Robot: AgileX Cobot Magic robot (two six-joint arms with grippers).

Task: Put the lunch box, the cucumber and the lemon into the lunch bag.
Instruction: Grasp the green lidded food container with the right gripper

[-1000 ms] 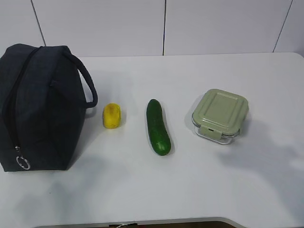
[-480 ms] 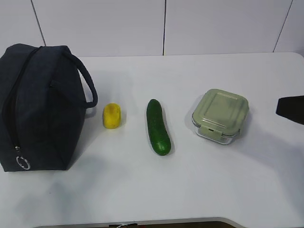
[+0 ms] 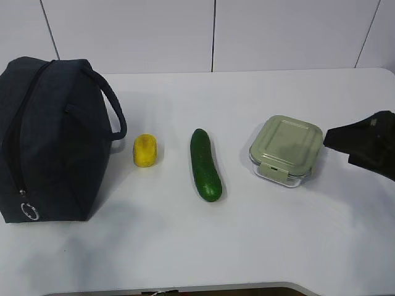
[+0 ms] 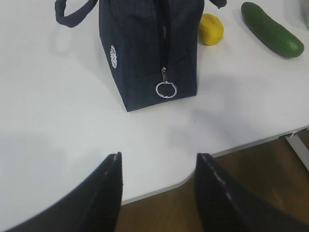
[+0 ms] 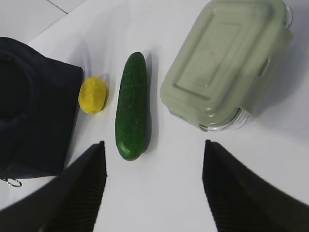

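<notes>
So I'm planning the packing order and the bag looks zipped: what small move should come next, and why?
Probably bring the left gripper forward to the silver ring pull. The lunch bag looks zipped shut, and the lemon, cucumber and lunch box all lie on the table, so nothing can go in yet. That gripper is open, empty and facing the pull.

On the white surface [image 3: 259,246], left to right in one row: boxy dark navy fabric lunch bag [image 3: 52,139], small yellow lemon [image 3: 146,150] just beside its looped handle, dark green cucumber [image 3: 205,164] lying front-to-back, clear glass lunch box with sage-green clip lid [image 3: 286,150]. All apart. Right gripper [image 3: 364,148] near lunch box, at right edge.
</notes>
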